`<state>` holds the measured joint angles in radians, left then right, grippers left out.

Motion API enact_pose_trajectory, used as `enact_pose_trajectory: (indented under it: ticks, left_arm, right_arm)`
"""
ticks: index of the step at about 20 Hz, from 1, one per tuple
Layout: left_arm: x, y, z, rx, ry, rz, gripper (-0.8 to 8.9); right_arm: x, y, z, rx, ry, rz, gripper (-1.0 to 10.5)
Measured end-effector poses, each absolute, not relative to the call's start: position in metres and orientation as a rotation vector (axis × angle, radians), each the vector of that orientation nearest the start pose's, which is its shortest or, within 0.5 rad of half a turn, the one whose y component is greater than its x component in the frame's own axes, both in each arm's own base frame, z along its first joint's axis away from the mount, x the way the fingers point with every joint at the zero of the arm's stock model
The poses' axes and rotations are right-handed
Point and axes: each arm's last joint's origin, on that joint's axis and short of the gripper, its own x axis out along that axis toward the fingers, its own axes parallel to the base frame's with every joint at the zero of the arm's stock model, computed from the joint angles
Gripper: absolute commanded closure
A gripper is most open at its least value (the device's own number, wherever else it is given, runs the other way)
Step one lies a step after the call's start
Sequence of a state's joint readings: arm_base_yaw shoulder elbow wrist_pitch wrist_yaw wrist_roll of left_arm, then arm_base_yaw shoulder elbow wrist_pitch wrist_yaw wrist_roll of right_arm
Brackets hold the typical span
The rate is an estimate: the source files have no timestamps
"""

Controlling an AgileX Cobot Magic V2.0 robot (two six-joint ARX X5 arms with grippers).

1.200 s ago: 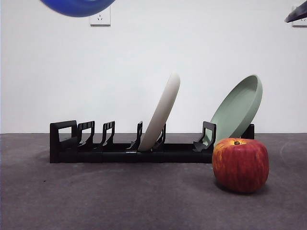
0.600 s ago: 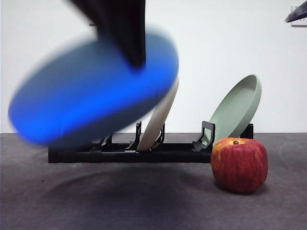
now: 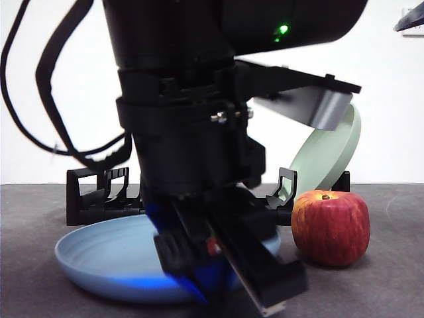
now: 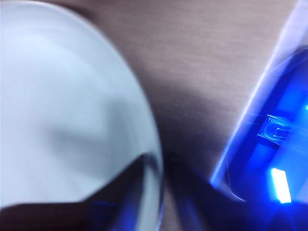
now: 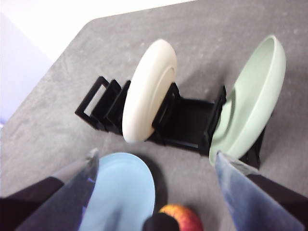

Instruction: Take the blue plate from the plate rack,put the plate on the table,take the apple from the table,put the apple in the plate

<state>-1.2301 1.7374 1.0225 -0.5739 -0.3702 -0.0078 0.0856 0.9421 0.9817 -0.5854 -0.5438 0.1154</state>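
Note:
The blue plate (image 3: 99, 255) lies low on the table (image 3: 377, 291), in front of the plate rack (image 3: 93, 199). My left gripper (image 3: 218, 271) comes down big and dark at the plate's near rim, just opening to let go of it with a jaw on each side. In the left wrist view the plate (image 4: 62, 106) fills one side, blurred. The apple (image 3: 330, 227) stands on the table just beside the plate. My right gripper (image 5: 156, 154) is open and empty, high above the rack (image 5: 187, 120), the plate (image 5: 120, 192) and the apple (image 5: 180, 216).
A sage-green plate (image 3: 328, 156) leans in the rack's end slot behind the apple. A cream-white plate (image 5: 147, 91) stands in a middle slot, hidden by the arm in the front view. A white wall stands behind the table.
The left arm has swung the blue plate down from above the rack to the table in front of it. The arm now fills the front view. The apple has not moved.

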Motion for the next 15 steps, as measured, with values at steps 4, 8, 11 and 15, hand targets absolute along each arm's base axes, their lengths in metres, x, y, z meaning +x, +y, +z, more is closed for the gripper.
enact_pose_trajectory:
  ticks: [4,8,11,15]
  left_arm:
    - [0.119,-0.289,0.172,0.89,0.909,-0.721,3.6]
    - [0.127,-0.275,0.251,0.646,0.738,-0.715,3.74]
    - [0.126,-0.244,0.33,0.433,0.54,-0.696,3.74]
    - [0.112,-0.174,0.429,0.176,0.279,-0.624,3.74]
  right_arm:
    - [0.18,0.032,0.332,0.233,0.652,0.591,5.3]
    - [0.175,0.043,0.329,0.171,0.691,0.659,5.1]
    - [0.176,0.056,0.324,0.118,0.727,0.685,4.0]
    - [0.186,0.079,0.304,-0.004,0.861,0.63,4.0]
